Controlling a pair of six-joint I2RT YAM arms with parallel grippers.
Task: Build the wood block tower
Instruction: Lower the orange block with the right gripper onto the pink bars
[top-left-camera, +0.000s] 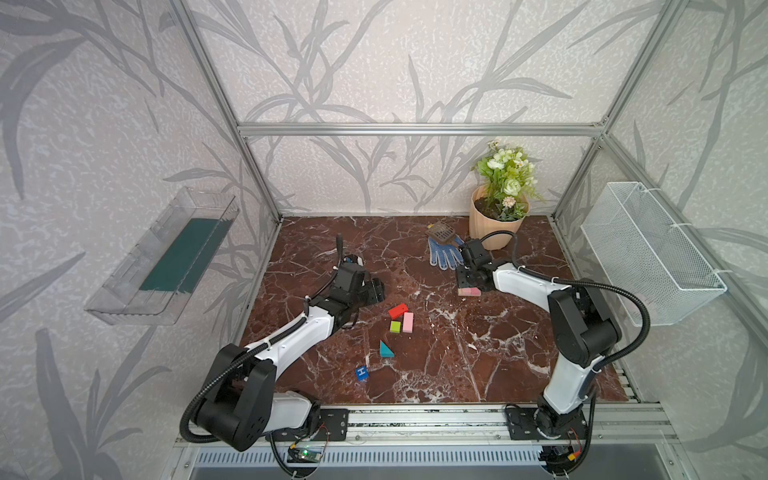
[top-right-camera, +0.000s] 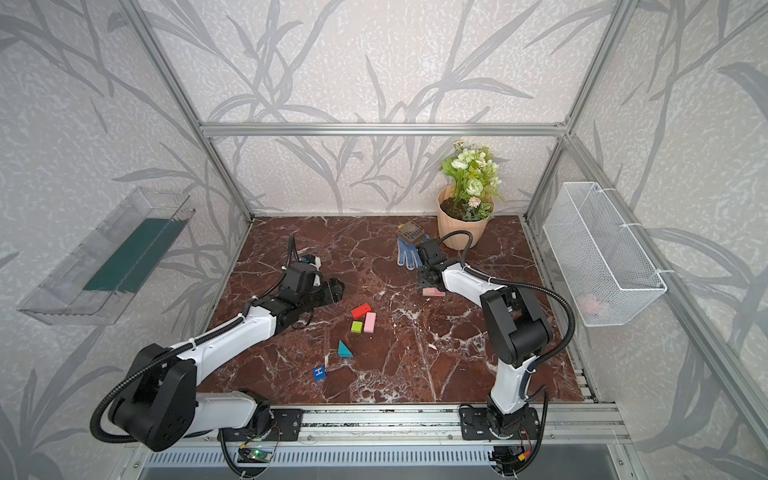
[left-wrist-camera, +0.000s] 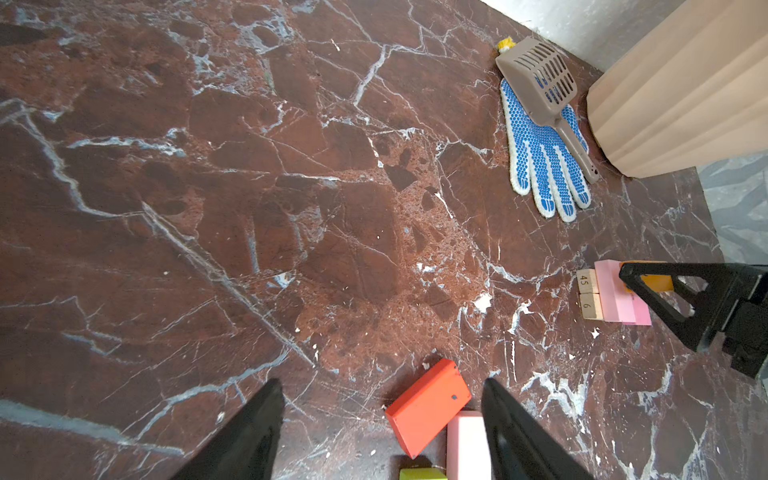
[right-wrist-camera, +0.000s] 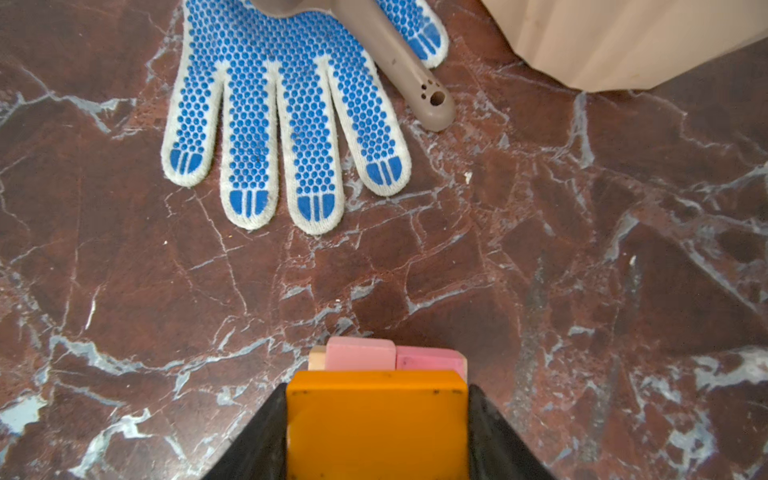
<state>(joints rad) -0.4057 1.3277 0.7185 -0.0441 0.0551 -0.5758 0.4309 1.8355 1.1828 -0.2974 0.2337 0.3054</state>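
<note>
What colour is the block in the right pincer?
An orange block, best in the right wrist view.

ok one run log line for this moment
left gripper: open near red block | right gripper: shut on orange block, over tower | tower: tan base, pink layer

A white letter "H" stood on the upward face of the blue cube (top-left-camera: 362, 372) (top-right-camera: 319, 372) in both top views. The cube lay at 7 o'clock from the teal wedge (top-left-camera: 385, 350). In the left wrist view, the end face of 1 tan bar (left-wrist-camera: 584, 281) bore a dark "45". The end face of the second tan bar (left-wrist-camera: 590, 305), touching it, bore a "6".
</note>
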